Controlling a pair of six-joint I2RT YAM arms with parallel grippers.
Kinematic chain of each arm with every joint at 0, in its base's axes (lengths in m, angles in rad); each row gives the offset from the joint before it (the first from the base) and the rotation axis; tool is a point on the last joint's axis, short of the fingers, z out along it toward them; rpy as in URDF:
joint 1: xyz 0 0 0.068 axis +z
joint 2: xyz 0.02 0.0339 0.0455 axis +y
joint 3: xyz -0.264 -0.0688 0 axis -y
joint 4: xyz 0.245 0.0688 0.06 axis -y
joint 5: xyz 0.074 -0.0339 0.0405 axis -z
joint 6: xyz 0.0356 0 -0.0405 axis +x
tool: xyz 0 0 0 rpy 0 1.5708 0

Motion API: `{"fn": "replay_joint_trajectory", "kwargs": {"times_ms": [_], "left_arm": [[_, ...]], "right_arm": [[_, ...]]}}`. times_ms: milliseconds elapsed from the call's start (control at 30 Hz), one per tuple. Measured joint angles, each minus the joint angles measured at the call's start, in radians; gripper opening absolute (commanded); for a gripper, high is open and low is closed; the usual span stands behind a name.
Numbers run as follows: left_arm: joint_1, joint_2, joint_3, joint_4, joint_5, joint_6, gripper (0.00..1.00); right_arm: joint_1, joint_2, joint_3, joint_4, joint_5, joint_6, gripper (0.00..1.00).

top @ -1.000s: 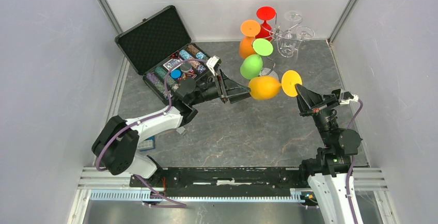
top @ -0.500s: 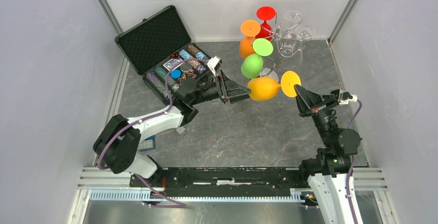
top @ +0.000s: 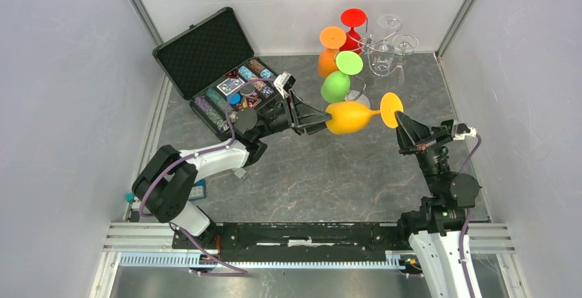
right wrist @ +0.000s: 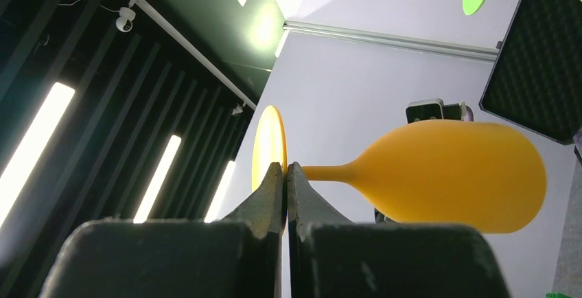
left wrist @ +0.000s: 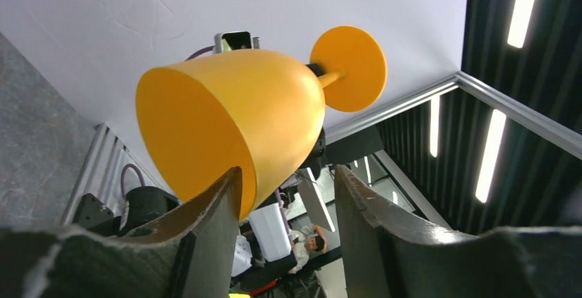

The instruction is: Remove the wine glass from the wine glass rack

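The grey stone-patterned table (top: 329, 174) carries an open black foam-lined case (top: 202, 51) of poker chips at 10 o'clock. At 1 o'clock stands the chrome wire wine glass rack (top: 381, 49), with a green plastic glass (top: 335, 86) and others hanging on it.

The yellow-orange plastic wine glass (top: 350, 117) is clear of the rack, in the air above mid-table, at 7 o'clock from the rack's post. It lies on its side, with its long axis running from 9 to 3 o'clock: the bowl's mouth faces 9 and the round foot faces 3.

The right gripper (top: 399, 115) meets the foot from 4 o'clock. Its fingers are pressed together on the disc's edge, as the right wrist view shows, so it appears to carry the glass. The left gripper (top: 321, 122) sits at 9 o'clock, right at the bowl's mouth. Its fingers (left wrist: 206, 222) are apart, and one tip lies against the rim. No clamp shows there.

The handover looks to depend on the left jaws lining up along that 9-to-3 axis to take the bowl.
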Motion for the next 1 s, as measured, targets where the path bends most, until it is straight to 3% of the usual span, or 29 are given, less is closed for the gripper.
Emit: {"fn": "replay_joint_trajectory", "kwargs": {"times_ms": [133,367,400,533,600,733,1000], "left_arm": [[-0.009,0.003,0.002,0.033,0.001,-0.026,0.41],[-0.013,0.001,0.014,0.032,0.006,-0.026,0.03],[-0.013,-0.003,0.014,0.032,0.005,-0.026,0.02],[-0.013,-0.045,0.016,0.011,-0.002,-0.005,0.02],[-0.019,-0.085,0.019,-0.049,-0.002,0.043,0.02],[-0.033,-0.199,0.06,-0.364,-0.012,0.253,0.02],[-0.037,-0.36,0.321,-1.346,-0.312,0.833,0.02]], "right_arm": [[0.0,0.0,-0.017,0.0,0.0,0.006,0.0],[0.0,-0.01,-0.036,-0.036,0.01,0.011,0.0],[-0.001,-0.01,-0.039,-0.05,0.015,0.011,0.02],[0.0,-0.01,-0.046,-0.097,0.026,0.001,0.58],[0.0,-0.01,-0.046,-0.155,0.032,-0.053,0.76],[0.0,0.001,-0.034,-0.298,0.07,-0.194,0.9],[0.0,-0.008,-0.031,-0.482,0.16,-0.458,0.89]]}}
